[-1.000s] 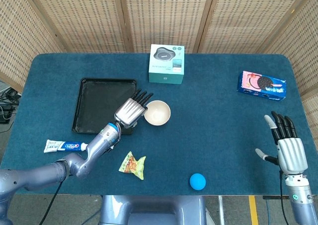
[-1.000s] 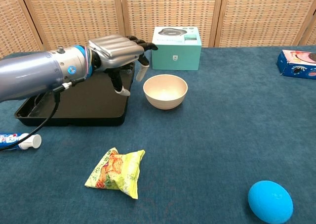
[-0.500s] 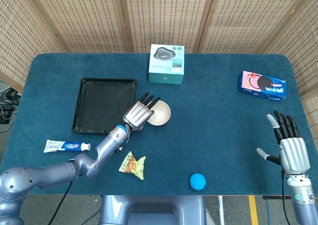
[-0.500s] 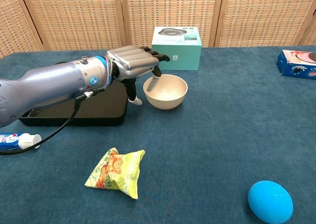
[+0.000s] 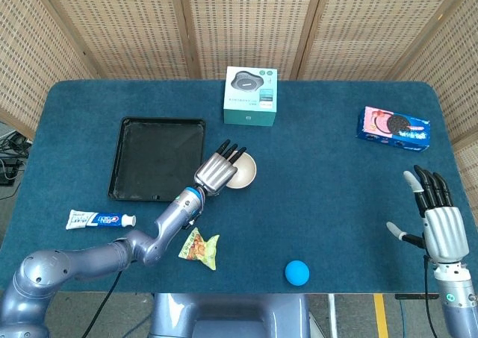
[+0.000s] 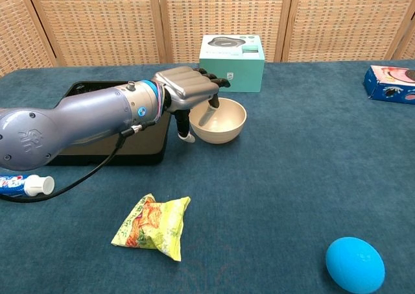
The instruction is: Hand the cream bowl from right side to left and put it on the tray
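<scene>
I am reaching my left hand (image 5: 218, 171) over the near-left rim of the round cream bowl (image 5: 243, 171); my fingers (image 6: 212, 104) are dipping inside it while my thumb is pointing down outside the wall, so I am straddling the rim, though I cannot tell whether I am actually pinching it. The cream bowl is sitting on the blue cloth-covered table (image 5: 328, 181), just beside the black rectangular tray (image 5: 157, 159), at the tray's 4 o'clock. My right hand (image 5: 437, 222) is hovering open at the table's 4 o'clock edge, fingers straight and apart, holding nothing. A teal box (image 5: 250, 95) is standing at the bowl's 12 o'clock, a yellow-green snack packet (image 5: 200, 248) is lying at its 7 o'clock, and a blue ball (image 5: 297, 272) is resting at its 5 o'clock.
</scene>
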### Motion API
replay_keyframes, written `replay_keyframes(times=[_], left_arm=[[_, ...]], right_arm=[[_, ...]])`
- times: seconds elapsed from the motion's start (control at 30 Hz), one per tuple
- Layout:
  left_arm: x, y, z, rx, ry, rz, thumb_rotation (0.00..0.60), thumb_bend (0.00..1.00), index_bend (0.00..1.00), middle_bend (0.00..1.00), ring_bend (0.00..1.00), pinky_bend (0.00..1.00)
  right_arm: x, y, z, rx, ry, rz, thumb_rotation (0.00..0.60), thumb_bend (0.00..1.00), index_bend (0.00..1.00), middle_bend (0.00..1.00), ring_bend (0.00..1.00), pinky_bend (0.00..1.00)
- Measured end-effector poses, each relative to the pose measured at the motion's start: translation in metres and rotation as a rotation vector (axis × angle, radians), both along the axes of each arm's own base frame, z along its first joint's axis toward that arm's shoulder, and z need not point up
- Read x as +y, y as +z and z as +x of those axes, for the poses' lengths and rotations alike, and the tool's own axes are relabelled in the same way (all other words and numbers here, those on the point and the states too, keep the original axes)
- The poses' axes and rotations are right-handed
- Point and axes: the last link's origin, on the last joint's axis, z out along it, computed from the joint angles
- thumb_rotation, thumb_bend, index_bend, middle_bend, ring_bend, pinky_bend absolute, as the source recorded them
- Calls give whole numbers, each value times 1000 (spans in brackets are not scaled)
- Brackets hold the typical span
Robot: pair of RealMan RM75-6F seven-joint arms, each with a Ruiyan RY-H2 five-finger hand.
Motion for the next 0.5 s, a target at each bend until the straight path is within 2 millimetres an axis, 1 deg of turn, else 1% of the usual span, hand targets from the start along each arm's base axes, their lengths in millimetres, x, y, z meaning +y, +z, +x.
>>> replay_keyframes(times=[0.17, 0.27, 0.37, 0.5], left_arm=[[1, -3, -2, 12, 8, 6, 600, 340, 650, 0, 0, 0], [1, -5, -2, 15, 7, 11, 600, 386, 661, 0, 0, 0], [0, -6, -3, 14, 11, 12, 600, 422, 670, 0, 0, 0], [-1, -7, -4, 15, 7, 18, 600, 423, 672, 0, 0, 0]], right_arm=[[1, 1, 1, -7, 8, -1, 600, 226, 40, 0, 0, 4], [1, 1, 2, -10, 13, -3, 600, 227, 40, 0, 0, 4], [2, 2, 2, -13, 16, -4, 600, 227, 41, 0, 0, 4], [3, 2, 3, -13, 22, -5, 600, 227, 42, 0, 0, 4]])
